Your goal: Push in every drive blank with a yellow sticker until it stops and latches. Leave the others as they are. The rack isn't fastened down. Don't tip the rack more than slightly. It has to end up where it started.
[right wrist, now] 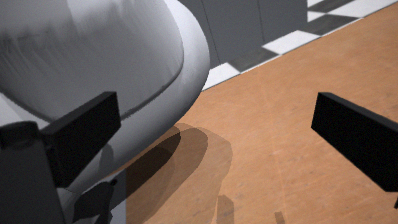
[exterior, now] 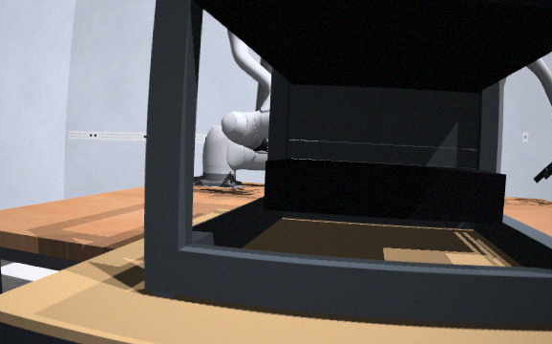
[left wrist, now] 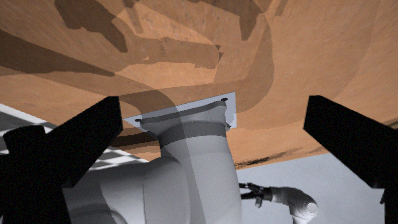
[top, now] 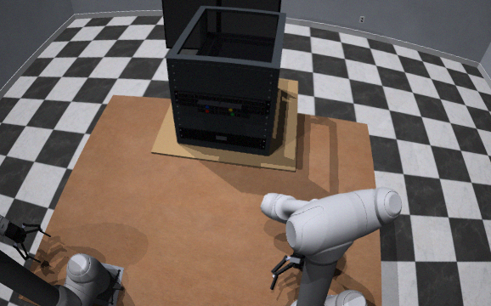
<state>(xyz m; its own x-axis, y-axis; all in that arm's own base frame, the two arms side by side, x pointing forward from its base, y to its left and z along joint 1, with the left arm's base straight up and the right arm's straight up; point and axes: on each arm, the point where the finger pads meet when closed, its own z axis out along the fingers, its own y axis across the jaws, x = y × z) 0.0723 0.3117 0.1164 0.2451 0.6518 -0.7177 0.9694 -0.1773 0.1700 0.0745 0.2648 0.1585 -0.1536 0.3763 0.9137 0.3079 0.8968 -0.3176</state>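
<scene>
Rack stands upright on a pale board at the far part of the bench, well apart from both grippers. On its front, in the middle section, a yellow dot sits just above a green dot, and a blue dot sits just above a red dot. The separate drive blanks are too small to make out, so how far each one sits in cannot be told. Below the dots, a dark unit with a small grey label fills a lower slot.

Left gripper has its fingers spread fully open, with nothing between them, near the bench's side edge. Right gripper also has its fingers wide apart and empty, beside its own arm. Neither gripper touches the rack.
</scene>
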